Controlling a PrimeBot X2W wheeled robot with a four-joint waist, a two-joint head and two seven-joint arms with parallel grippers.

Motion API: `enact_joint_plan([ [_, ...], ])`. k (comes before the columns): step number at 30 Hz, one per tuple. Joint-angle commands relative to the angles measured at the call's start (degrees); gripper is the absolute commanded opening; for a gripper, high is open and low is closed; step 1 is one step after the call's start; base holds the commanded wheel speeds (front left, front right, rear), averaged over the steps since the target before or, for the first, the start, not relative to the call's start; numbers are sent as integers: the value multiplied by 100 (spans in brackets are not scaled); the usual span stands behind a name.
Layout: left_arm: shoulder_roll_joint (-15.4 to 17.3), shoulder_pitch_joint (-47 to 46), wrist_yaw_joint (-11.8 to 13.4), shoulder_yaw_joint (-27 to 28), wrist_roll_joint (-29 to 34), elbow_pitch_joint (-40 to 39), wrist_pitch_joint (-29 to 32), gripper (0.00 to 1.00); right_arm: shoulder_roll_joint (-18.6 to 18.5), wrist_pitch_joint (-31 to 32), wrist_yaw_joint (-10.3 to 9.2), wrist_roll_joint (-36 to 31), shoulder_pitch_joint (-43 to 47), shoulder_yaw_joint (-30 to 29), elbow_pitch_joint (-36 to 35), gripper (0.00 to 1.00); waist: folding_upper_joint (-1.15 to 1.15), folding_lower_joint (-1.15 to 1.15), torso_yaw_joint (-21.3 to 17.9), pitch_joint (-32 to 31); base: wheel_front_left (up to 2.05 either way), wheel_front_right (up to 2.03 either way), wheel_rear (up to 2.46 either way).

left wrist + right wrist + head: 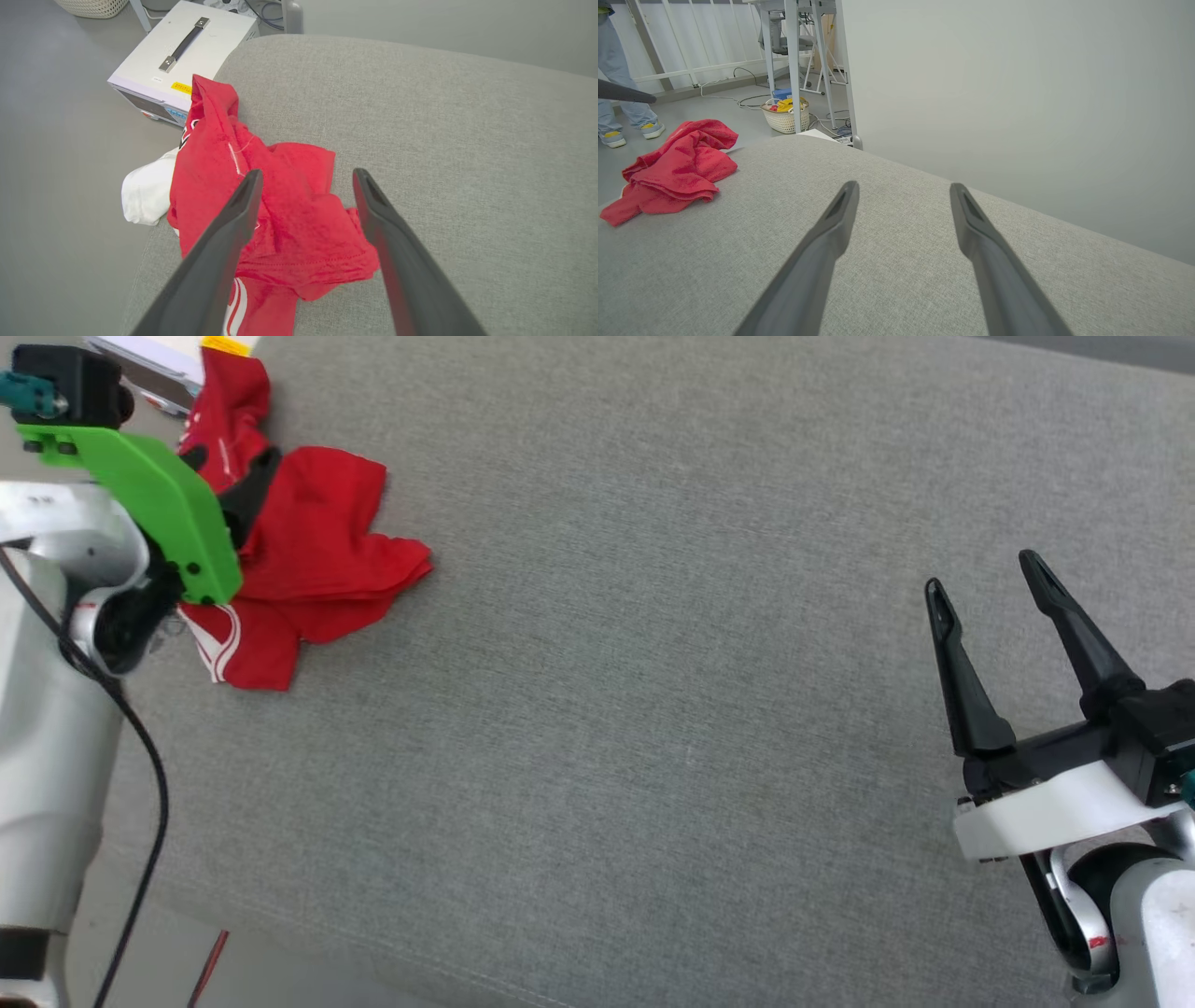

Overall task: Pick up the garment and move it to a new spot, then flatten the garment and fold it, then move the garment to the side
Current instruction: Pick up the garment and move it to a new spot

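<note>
surface: grey fabric top | floor: 1 white box, black handle | 1 woven basket | person's legs

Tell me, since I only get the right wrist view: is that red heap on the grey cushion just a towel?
Observer: No, it's a shirt. The garment has a white-striped sleeve near the edge of the cushion.
Operator: What's the dark bar above it?
Observer: That's a finger of the left tool, which is open and poised over the heap, gripping nothing.
Operator: Is anything on the floor by that edge?
Observer: A white box with a black handle.
</note>
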Motion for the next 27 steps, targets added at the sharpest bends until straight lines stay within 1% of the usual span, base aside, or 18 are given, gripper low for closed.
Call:
enact_joint_plan([
  [1, 137, -163, -15, -43, -193, 156, 192, 100, -30, -7, -5, -36, -136, -23, -56, 100, 0, -2, -489, 583, 0, 0, 0],
  [3, 315, -328, -15, -64, -481, 513, 485, 100, -73, 3, -5, -40, -228, -46, -117, 100, 0, -2, -600, 814, 0, 0, 0],
  [6, 396, -435, -15, -86, -673, 916, 684, 100, -120, 25, -5, -50, -307, -88, -192, 100, 0, -2, -679, 1034, 0, 0, 0],
  [9, 391, -487, -4, -94, -772, 1326, 810, 100, -160, 40, -5, -48, -356, -123, -264, 100, 0, -2, -712, 1196, 0, 0, 0],
  [13, 300, -502, 128, -190, -809, 1921, 1181, 100, -182, 60, -5, -45, -377, -156, -311, 100, 0, -2, -708, 1304, 0, 0, 0],
  [16, 205, -507, 190, -231, -860, 2187, 1393, 100, -194, 82, -5, -36, -379, -173, -312, 100, 0, -2, -695, 1313, 0, 0, 0],
  [17, 179, -508, 203, -246, -866, 2262, 1430, 67, -193, 91, -5, -33, -382, -179, -312, 100, 0, -2, -689, 1305, 0, 0, 0],
  [18, 160, -503, 205, -264, -869, 2315, 1471, 26, -194, 99, -5, -32, -386, -183, -311, 100, 0, -2, -684, 1296, 0, 0, 0],
  [19, 141, -507, 209, -276, -867, 2360, 1472, 0, -194, 108, -5, -30, -392, -188, -312, 100, 0, -2, -675, 1283, 0, 0, 0],
  [22, 135, -537, 233, -327, -770, 2414, 1275, 0, -186, 131, -5, -31, -393, -193, -296, 100, 0, -2, -652, 1203, 0, 0, 0],
  [27, 222, -646, 337, -408, -453, 2406, 505, 0, -108, 63, -5, -8, -334, -202, -162, 100, 0, -2, -623, 815, 0, 0, 0],
])
